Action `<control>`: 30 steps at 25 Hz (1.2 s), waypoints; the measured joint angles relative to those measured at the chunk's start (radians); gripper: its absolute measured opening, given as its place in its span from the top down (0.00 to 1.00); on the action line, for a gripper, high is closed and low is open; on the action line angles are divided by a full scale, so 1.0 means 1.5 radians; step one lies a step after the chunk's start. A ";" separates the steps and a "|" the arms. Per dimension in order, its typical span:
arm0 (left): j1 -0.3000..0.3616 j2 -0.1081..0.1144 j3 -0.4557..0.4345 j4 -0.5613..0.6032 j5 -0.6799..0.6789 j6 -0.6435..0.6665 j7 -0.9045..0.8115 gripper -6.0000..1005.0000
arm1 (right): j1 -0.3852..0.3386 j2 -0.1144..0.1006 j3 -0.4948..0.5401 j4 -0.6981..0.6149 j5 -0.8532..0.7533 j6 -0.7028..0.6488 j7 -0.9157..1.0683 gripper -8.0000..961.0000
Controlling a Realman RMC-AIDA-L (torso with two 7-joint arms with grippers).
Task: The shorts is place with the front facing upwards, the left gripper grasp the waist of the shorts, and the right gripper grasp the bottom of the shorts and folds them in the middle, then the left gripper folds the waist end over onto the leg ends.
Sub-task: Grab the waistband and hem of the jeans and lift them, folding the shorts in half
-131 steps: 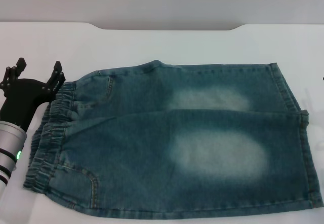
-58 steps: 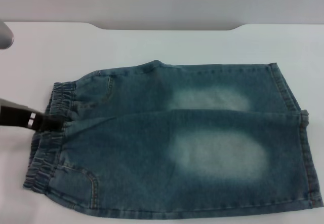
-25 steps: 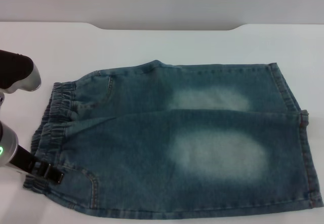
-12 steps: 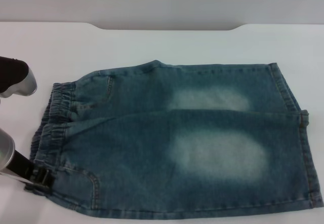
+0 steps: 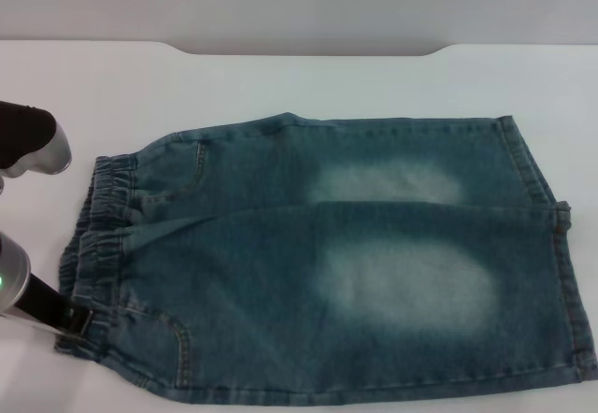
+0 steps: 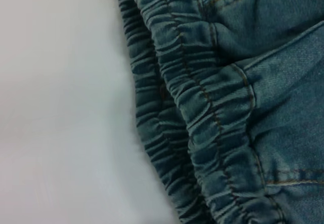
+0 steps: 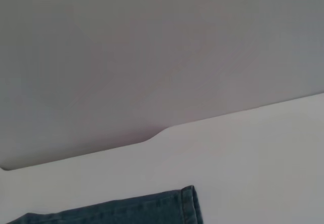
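A white table (image 5: 308, 81) carries the denim shorts (image 5: 327, 259), which lie already folded lengthwise, one leg stacked on the other, filling the middle of the head view; the waist (image 5: 93, 245), a puckered elastic band, runs along the 9 o'clock side, while the bottom of the shorts (image 5: 561, 273), its straight stitched leg hems, lies at 3 o'clock, well apart from the band; the left arm (image 5: 28, 142) enters from 9 o'clock, and the left gripper (image 5: 75, 321) sits at about 8 o'clock, right at the near corner of the waist, touching the gathered denim; whether its fingers are parted or clamped on the fabric cannot be told; the left wrist view shows the band's gathers close up beside bare table; the right gripper does not appear in any view.
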 joint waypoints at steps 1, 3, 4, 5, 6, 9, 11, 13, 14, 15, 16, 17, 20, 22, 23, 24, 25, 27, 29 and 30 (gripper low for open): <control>-0.001 0.000 0.000 -0.003 0.000 -0.001 0.000 0.84 | 0.000 0.000 0.000 0.000 0.000 0.000 0.000 0.30; -0.002 0.001 0.000 -0.012 0.000 -0.005 0.001 0.86 | -0.001 0.000 0.000 -0.003 0.000 0.001 0.000 0.30; -0.002 0.001 0.000 -0.014 0.000 -0.006 0.001 0.87 | -0.001 0.000 0.000 -0.004 0.000 0.003 0.001 0.30; -0.003 0.001 0.000 -0.017 0.000 -0.008 0.001 0.88 | -0.001 0.000 -0.002 -0.006 -0.001 0.006 0.001 0.30; -0.003 0.001 0.000 -0.022 0.000 -0.010 0.001 0.89 | -0.001 0.001 -0.003 -0.008 -0.002 0.009 0.001 0.30; -0.003 0.002 0.000 -0.031 0.000 -0.014 0.002 0.92 | -0.001 0.002 -0.004 -0.019 -0.004 0.020 0.002 0.30; -0.003 0.002 0.000 -0.035 0.001 -0.016 0.004 0.95 | -0.002 0.002 -0.004 -0.032 -0.009 0.025 0.008 0.30; -0.003 0.002 0.000 -0.049 0.002 -0.022 0.008 0.97 | -0.002 0.002 -0.004 -0.048 -0.012 0.035 0.014 0.30; -0.002 0.002 0.000 -0.054 0.003 -0.024 0.009 0.97 | -0.002 0.002 -0.004 -0.058 -0.013 0.042 0.016 0.30; -0.002 0.002 0.000 -0.057 0.003 -0.025 0.009 0.97 | -0.002 0.002 -0.004 -0.070 -0.014 0.050 0.018 0.30; -0.002 0.003 0.000 -0.059 0.003 -0.025 0.010 0.97 | -0.002 0.002 -0.004 -0.081 -0.016 0.057 0.019 0.30; -0.002 0.003 0.000 -0.059 0.003 -0.025 0.010 0.97 | -0.002 0.002 -0.005 -0.090 -0.018 0.062 0.019 0.30; -0.003 0.003 0.000 -0.054 0.004 -0.024 0.018 0.96 | -0.007 0.003 -0.018 -0.119 -0.024 0.069 0.025 0.30; -0.003 0.003 0.000 -0.053 0.005 -0.024 0.019 0.96 | -0.010 0.004 -0.030 -0.137 -0.025 0.067 0.027 0.30; -0.003 0.003 0.000 -0.053 0.005 -0.024 0.019 0.96 | -0.011 0.004 -0.039 -0.147 -0.025 0.066 0.027 0.30; -0.005 0.003 0.002 -0.052 0.005 -0.021 0.021 0.96 | -0.013 0.004 -0.057 -0.159 -0.025 0.067 0.030 0.30; -0.007 0.003 0.002 -0.050 0.005 -0.021 0.023 0.96 | -0.013 0.004 -0.057 -0.159 -0.025 0.067 0.030 0.30; -0.007 0.003 0.002 -0.050 0.005 -0.021 0.023 0.96 | -0.018 0.004 -0.073 -0.163 -0.025 0.067 0.036 0.30; -0.015 0.002 0.001 -0.042 0.005 -0.024 0.028 0.96 | -0.026 0.004 -0.081 -0.164 -0.024 0.067 0.044 0.30; -0.020 0.003 0.000 -0.034 0.005 -0.024 0.029 0.96 | -0.029 0.004 -0.084 -0.165 -0.022 0.069 0.048 0.30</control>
